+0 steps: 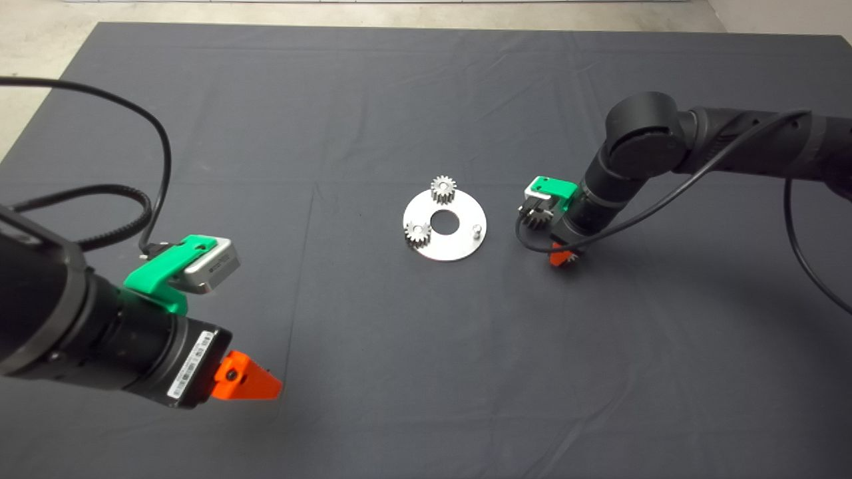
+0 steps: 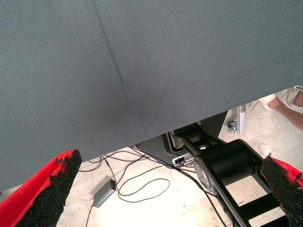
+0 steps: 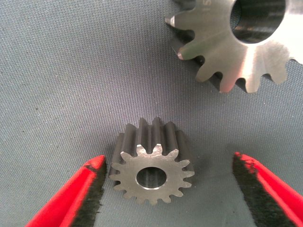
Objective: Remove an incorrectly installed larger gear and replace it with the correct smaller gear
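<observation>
Right end effector (image 3: 165, 189), released, straddles the smaller gear (image 3: 151, 168): rigid, likely slippery steel; best gripped across its toothed flanks.

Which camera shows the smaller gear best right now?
The right wrist view: the smaller gear lies flat on the mat between the open right gripper fingers. The head view hides it behind that gripper; the left wrist view misses it.
</observation>
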`<move>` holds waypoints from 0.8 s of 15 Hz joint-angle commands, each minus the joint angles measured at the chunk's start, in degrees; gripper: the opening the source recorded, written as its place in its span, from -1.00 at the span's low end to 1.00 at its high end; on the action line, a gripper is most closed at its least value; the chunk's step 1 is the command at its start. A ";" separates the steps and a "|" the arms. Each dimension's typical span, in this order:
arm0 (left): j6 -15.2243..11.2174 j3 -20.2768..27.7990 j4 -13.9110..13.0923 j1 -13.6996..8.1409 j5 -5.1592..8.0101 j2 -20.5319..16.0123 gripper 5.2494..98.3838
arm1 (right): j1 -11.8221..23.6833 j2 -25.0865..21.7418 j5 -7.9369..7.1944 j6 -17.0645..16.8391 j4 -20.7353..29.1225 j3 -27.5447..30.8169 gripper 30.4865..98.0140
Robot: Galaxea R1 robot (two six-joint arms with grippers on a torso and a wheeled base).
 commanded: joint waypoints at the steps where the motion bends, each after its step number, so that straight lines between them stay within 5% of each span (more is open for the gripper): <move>1: 0.14 0.86 -0.95 -0.64 0.01 -0.13 1.00 | 0.95 -0.02 -6.85 0.19 -1.41 0.21 0.09; 12: 0.14 1.21 -0.90 -0.64 -0.08 -0.22 1.00 | 0.86 -0.02 -6.68 2.04 -1.32 -0.32 -0.11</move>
